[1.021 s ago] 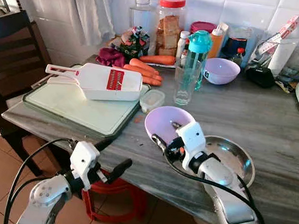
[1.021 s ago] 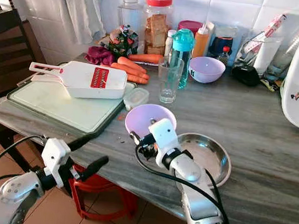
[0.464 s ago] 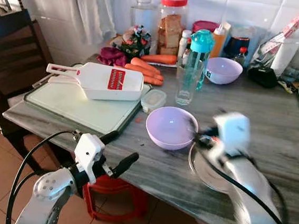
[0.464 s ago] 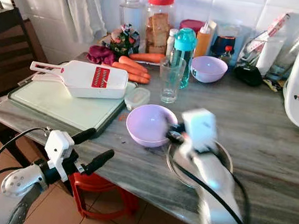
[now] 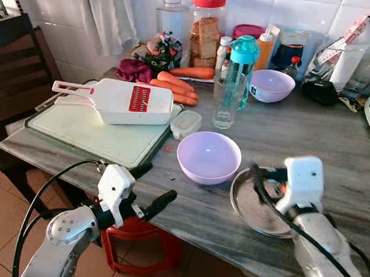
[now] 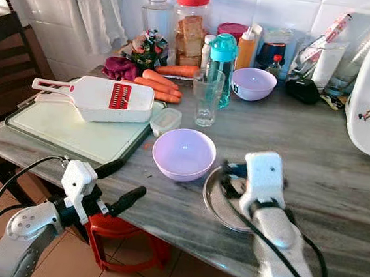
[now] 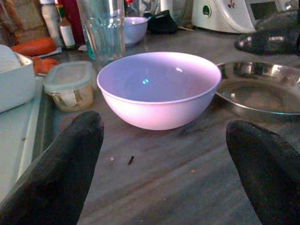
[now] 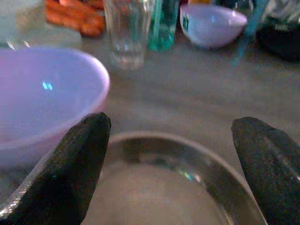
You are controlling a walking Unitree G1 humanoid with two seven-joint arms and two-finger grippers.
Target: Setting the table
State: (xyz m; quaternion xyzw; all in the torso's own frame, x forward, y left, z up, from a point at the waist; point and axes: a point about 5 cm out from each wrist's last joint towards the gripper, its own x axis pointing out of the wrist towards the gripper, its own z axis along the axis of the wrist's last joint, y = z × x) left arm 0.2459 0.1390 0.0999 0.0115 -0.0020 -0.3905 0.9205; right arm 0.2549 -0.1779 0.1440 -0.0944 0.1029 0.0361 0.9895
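1. Left gripper, jaws wide, idle off the table edge.
2. Right gripper, jaws wide, empty, over the steel plate; should close squarely on its rim.
3. Lilac bowl just beside; avoid nudging.

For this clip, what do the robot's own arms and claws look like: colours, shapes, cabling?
Both arms are silver-grey, rounded segments, each ending in a boxy white wrist block. Loose black cables loop along each arm. The left claw has two long black fingers with rounded, matte tips; the right claw has the same broad black fingers. No markings can be made out.
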